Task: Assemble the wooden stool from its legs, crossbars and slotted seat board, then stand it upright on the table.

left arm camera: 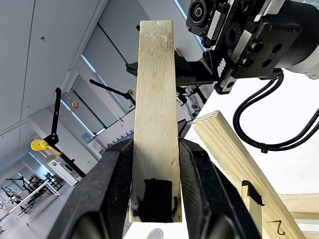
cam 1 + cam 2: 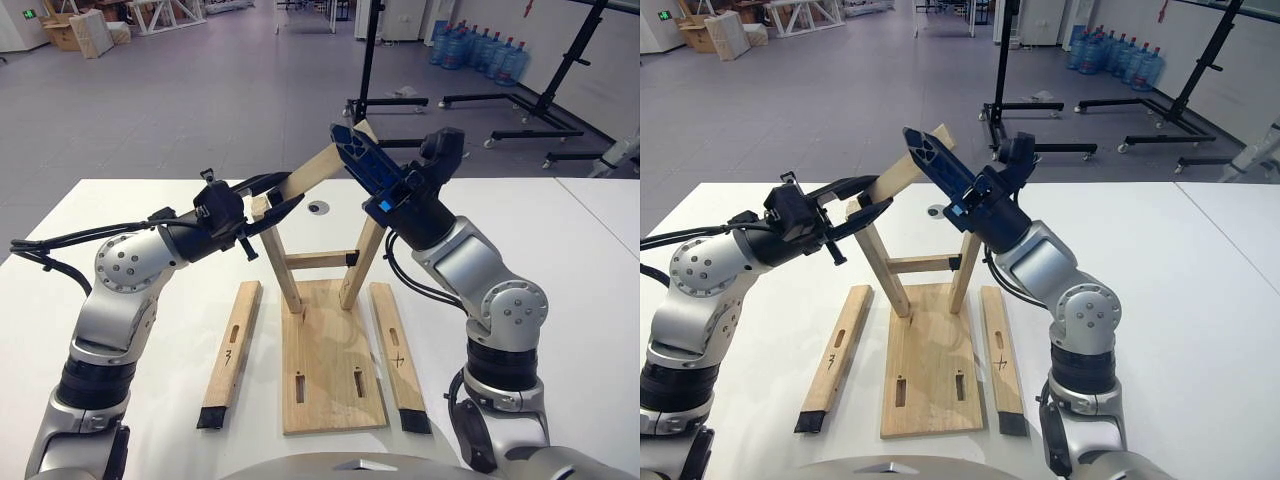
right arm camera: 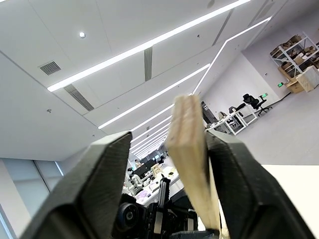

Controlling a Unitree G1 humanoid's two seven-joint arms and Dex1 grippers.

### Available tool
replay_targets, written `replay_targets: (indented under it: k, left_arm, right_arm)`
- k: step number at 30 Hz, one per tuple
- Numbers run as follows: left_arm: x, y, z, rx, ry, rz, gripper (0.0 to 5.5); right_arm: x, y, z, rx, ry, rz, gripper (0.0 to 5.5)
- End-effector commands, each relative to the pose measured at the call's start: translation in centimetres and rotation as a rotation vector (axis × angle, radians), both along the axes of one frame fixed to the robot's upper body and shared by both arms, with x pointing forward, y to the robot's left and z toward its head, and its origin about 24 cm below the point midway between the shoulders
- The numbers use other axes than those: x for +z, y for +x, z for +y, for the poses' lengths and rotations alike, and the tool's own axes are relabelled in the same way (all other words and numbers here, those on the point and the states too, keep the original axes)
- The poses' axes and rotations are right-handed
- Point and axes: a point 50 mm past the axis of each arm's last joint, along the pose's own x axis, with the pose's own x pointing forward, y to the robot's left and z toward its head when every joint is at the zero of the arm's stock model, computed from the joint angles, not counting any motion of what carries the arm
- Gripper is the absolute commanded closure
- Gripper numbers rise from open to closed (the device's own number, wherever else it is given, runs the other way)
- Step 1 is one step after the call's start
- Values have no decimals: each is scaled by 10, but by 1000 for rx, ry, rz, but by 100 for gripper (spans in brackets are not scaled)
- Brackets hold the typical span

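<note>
A slotted seat board (image 2: 330, 375) lies flat on the white table (image 2: 560, 270). On it two wooden legs (image 2: 283, 262) lean away from each other, joined by a short crossbar (image 2: 320, 260). A longer wooden bar (image 2: 318, 168) slants up from the top of the left leg. My left gripper (image 2: 283, 203) is shut on its lower end (image 1: 154, 124). Higher up, my right gripper (image 2: 352, 148), with blue fingers, is closing on the bar's upper end (image 3: 189, 139). Two more legs lie flat, one (image 2: 232, 350) left of the board and one (image 2: 398, 355) right of it.
A round grommet hole (image 2: 318, 208) sits in the table behind the standing legs. A second white table (image 2: 610, 200) adjoins at the right. Black wheeled stands (image 2: 500, 100) and water bottles (image 2: 480, 50) are on the floor beyond the far edge.
</note>
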Motion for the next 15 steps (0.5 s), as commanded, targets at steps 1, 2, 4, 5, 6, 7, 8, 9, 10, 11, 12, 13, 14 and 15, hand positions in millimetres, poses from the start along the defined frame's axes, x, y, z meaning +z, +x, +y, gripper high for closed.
replay_targets:
  k: [1,2,4,5,6,7,8,9,10,11,12,13,14,15]
  left_arm:
    - [-2,-4,-1,-30,48,17,423]
    - [-2,-4,-1,-28,51,19,423]
    - [-2,-2,1,-12,60,19,423]
    - [-2,-1,3,1,59,18,423]
    - [-1,0,4,8,59,16,423]
    - [-1,1,5,11,57,14,423]
    - [0,1,5,11,55,13,423]
    - [1,2,5,11,54,9,423]
    - [2,2,5,11,52,7,423]
    - [3,3,6,12,50,5,423]
    - [4,3,6,13,49,4,423]
    - [4,4,7,17,44,13,423]
    - [3,5,7,21,39,29,423]
    - [-2,4,6,17,48,75,386]
  right_arm:
    - [5,2,0,-28,9,-19,358]
    - [5,2,1,-29,7,-20,377]
    - [4,2,2,-35,-9,-24,415]
    - [3,3,2,-38,-16,-23,434]
    - [2,3,2,-42,-24,-20,451]
    - [0,4,2,-49,-30,-16,461]
    - [0,5,2,-54,-31,-14,474]
    - [0,6,2,-59,-28,-16,485]
    - [1,7,1,-62,-24,-18,496]
    - [2,8,1,-66,-20,-22,503]
    - [3,8,0,-69,-19,-24,505]
    - [3,9,-1,-75,-19,-28,507]
    - [4,10,-2,-81,-16,-30,509]
    - [5,12,-4,-91,5,-22,509]
